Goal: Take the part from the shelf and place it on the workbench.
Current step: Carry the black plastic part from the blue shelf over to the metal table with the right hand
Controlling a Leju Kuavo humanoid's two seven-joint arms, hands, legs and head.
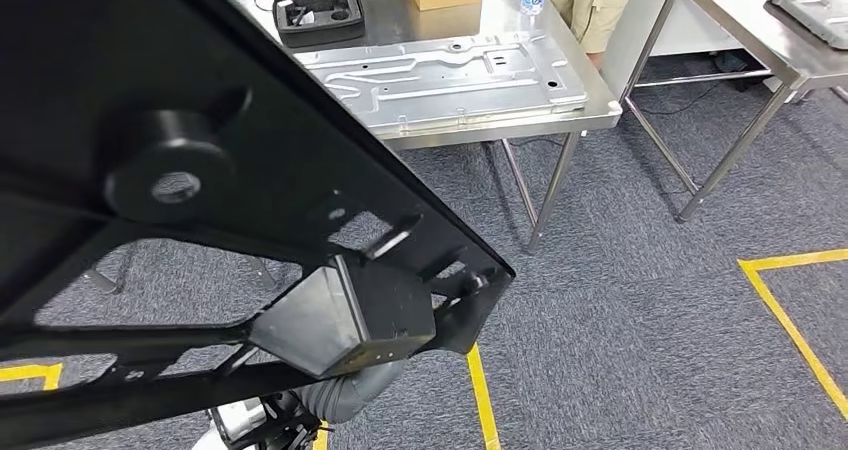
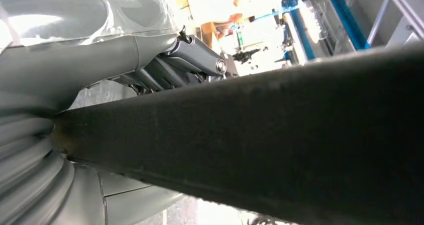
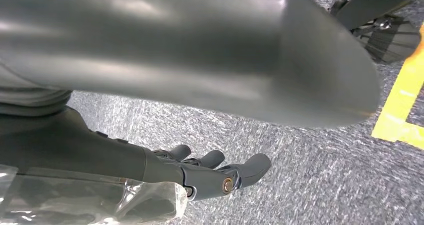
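We see a large black metal frame part [image 1: 200, 200] close up; beyond it, a stamped silver sheet-metal panel [image 1: 450, 75] lies along the steel workbench's [image 1: 560, 120] near edge.

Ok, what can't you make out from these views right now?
- Left hand grip: in the left wrist view, the black part covers the fingers.
- Right hand: right wrist view shows fingers extended above carpet; any contact with the part is hidden.
- Workbench: near-left portion blocked by the part in the head view.

Grey carpet floor [image 1: 640, 350] with yellow tape lines [image 1: 790, 320]; steel tables [image 1: 500, 120] beyond.
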